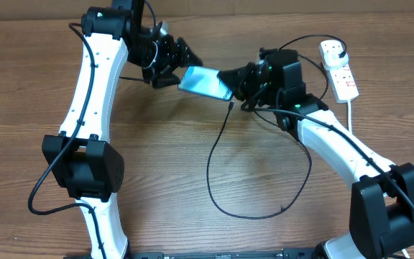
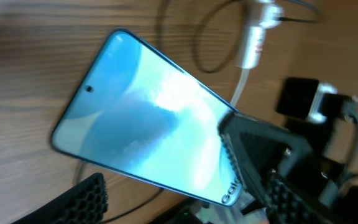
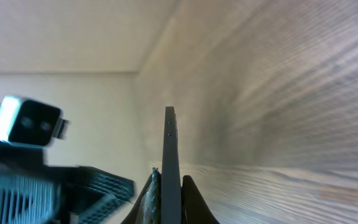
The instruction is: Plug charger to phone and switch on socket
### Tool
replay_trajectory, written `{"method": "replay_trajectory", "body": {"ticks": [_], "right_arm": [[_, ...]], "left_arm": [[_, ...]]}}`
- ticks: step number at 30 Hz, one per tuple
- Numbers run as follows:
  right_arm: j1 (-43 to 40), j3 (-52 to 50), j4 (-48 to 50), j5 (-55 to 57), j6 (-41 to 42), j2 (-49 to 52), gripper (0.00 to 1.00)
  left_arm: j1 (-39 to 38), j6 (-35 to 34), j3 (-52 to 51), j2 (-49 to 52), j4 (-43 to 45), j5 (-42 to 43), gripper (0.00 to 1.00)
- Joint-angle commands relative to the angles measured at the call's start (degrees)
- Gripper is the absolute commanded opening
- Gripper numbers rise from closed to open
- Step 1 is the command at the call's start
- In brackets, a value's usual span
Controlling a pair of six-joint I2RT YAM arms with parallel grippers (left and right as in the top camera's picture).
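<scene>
Right gripper (image 1: 228, 78) is clamped on one short end of the slim smartphone with the light blue-teal screen (image 1: 205, 83). It's holding the phone up off the brown wooden table (image 1: 157, 180), somewhere between the two arms. Left gripper (image 1: 172, 72) sits right at the phone's other end with its fingers spread wide and nothing pinched between them.

The right wrist cam nails the grip. There the phone (image 3: 169, 155) is seen dead edge-on, squeezed between the two fingers (image 3: 191, 198).

The left wrist cam gives the screen side instead. You get the full blue glass (image 2: 148, 130) with the punch-hole camera, and the right arm's black finger (image 2: 253, 143) lying over the far end. The left arm's own honeycomb pads (image 2: 82, 199) are far apart at the bottom corners.

The overhead shows the long thin black charger cable (image 1: 218, 180) looping across the table. Its small tip (image 1: 233, 103) is just under the right gripper and looks unplugged, but it's too tiny to be sure. The white power strip with red markings (image 1: 340, 68) lies well off to the side, beyond the right arm.
</scene>
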Motion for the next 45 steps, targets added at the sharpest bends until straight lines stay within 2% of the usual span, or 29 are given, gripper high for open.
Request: {"method": "replay_trajectory", "body": {"ticks": [1, 6, 9, 12, 19, 29, 30, 32, 35, 37, 45], "right_arm": [[-1.77, 1.29, 4.52, -1.7, 9.18, -0.57, 0.04], [-3.08, 1.29, 11.74, 1.9, 17.11, -0.59, 0.04], [-3.06, 1.29, 14.82, 4.72, 22.51, -0.59, 0.04], [-2.99, 1.29, 15.02, 5.95, 26.21, -0.59, 0.04], [-2.95, 1.29, 17.05, 6.51, 29.57, -0.59, 0.04], [-1.38, 1.29, 19.08, 8.87, 32.5, -0.59, 0.04], [-1.09, 1.29, 19.06, 9.07, 32.5, -0.59, 0.04], [-0.42, 1.29, 18.84, 9.99, 32.5, -0.59, 0.04], [0.02, 1.29, 18.88, 10.51, 32.59, -0.59, 0.04], [0.17, 1.29, 18.86, 10.54, 32.74, -0.59, 0.04], [0.59, 1.29, 18.82, 10.27, 32.72, -0.59, 0.04]], "left_arm": [[-0.13, 6.27, 1.07, -0.37, 1.84, 11.06, 0.81], [-0.13, 5.27, 1.07, -0.37, 3.58, 15.54, 0.92], [-0.13, 2.16, 1.07, -0.37, 5.31, 17.57, 0.94], [-0.13, -1.33, 1.07, -0.37, 8.04, 17.57, 0.93], [-0.46, -15.08, 1.07, -0.37, 18.95, 13.03, 0.92], [-3.82, -23.12, 1.07, -0.37, 25.9, 7.54, 0.84], [-4.26, -24.13, 1.07, -0.37, 26.49, 6.88, 0.83], [-5.09, -26.4, 1.07, -0.37, 28.26, 5.57, 0.72], [-5.66, -28.65, 1.07, -0.37, 28.39, 3.45, 0.51], [-5.77, -29.24, 1.07, -0.37, 28.33, 1.51, 0.43], [-5.75, -34.07, 1.07, -0.37, 28.57, -1.92, 0.38]]}}
